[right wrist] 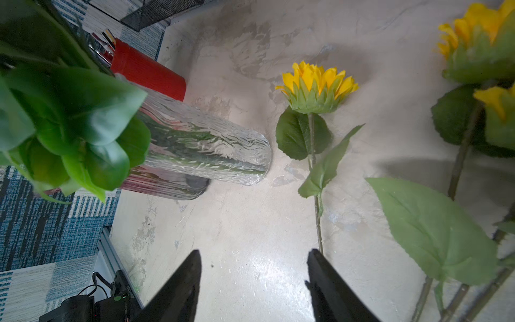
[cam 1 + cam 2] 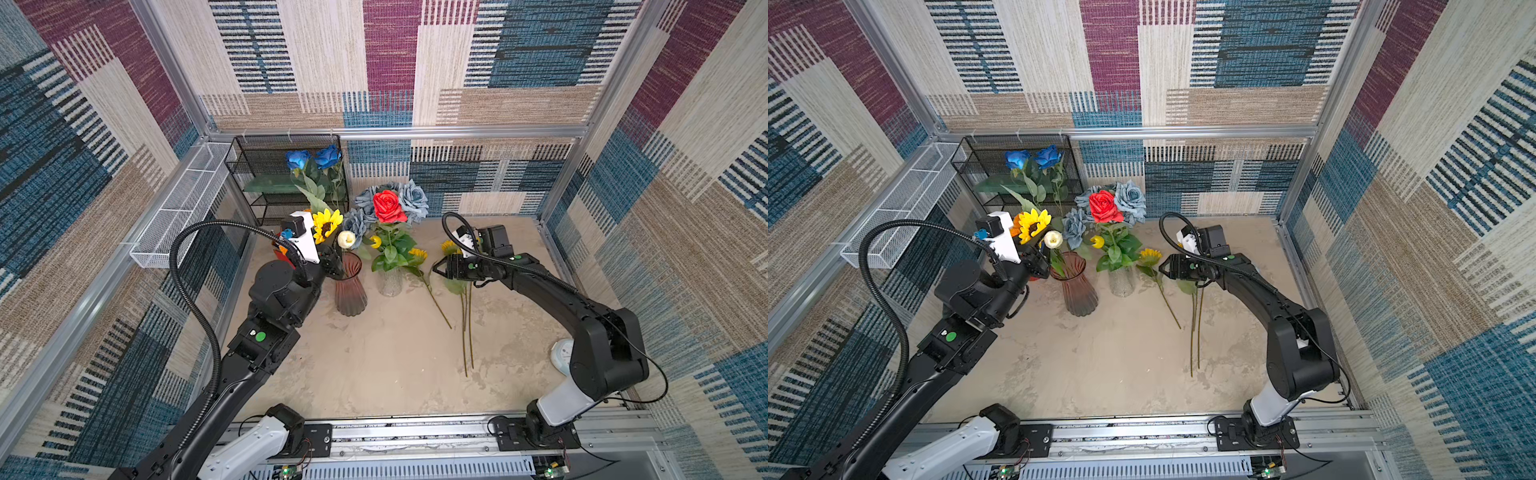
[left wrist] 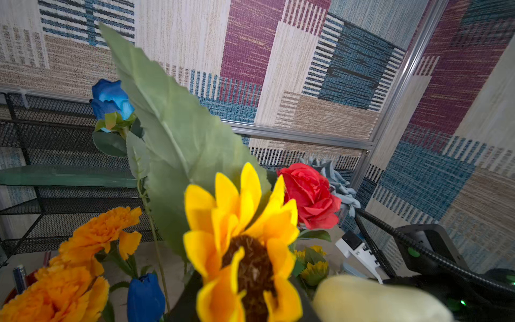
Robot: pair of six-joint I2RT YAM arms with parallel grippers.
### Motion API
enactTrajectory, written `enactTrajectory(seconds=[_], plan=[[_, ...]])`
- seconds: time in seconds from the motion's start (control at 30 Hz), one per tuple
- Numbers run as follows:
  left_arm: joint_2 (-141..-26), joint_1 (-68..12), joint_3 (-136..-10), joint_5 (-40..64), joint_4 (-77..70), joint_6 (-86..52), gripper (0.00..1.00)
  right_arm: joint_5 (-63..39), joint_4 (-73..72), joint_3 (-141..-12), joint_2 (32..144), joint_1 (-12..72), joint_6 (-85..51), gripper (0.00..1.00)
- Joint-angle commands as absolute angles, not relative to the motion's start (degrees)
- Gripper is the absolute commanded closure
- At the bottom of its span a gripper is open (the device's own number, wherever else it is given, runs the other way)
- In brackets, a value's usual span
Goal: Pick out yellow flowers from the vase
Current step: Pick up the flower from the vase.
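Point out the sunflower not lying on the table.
The sunflower by the left gripper, up at the reddish vase; the other sunflowers lie flat.

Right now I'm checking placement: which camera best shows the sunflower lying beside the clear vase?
Right wrist: the sunflower is close, with bloom, leaves and stem. Both top views show the sunflower small. Left wrist: not identifiable.
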State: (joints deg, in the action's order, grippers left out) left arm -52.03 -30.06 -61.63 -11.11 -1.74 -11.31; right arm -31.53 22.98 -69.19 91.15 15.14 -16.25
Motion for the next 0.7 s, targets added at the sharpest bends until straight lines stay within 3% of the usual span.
enactTrajectory(seconds=[0.0,0.23,0.4,0.67], plan=[[-52.16,-29.99,-66.28,-7.2,5.76,-12.24,0.67,-33.27,17.65,-67.68,88.09,13.76,-17.81,0.24],[-56.01,-30.01,-78.57,-2.12,17.97,-13.71,0.67,-36.05,7.36,-64.29,78.33,13.96,-17.61,0.09],[-61.09,-30.06,-87.49,4.53,25.78,-15.99,0.67,-36.62,3.37,-64.71,70.59,20.45,-9.32,0.05],[-62.73,-29.92,-89.63,12.37,22.98,-22.15,0.67,-42.23,-0.61,-63.99,64.25,32.86,0.81,0.0]])
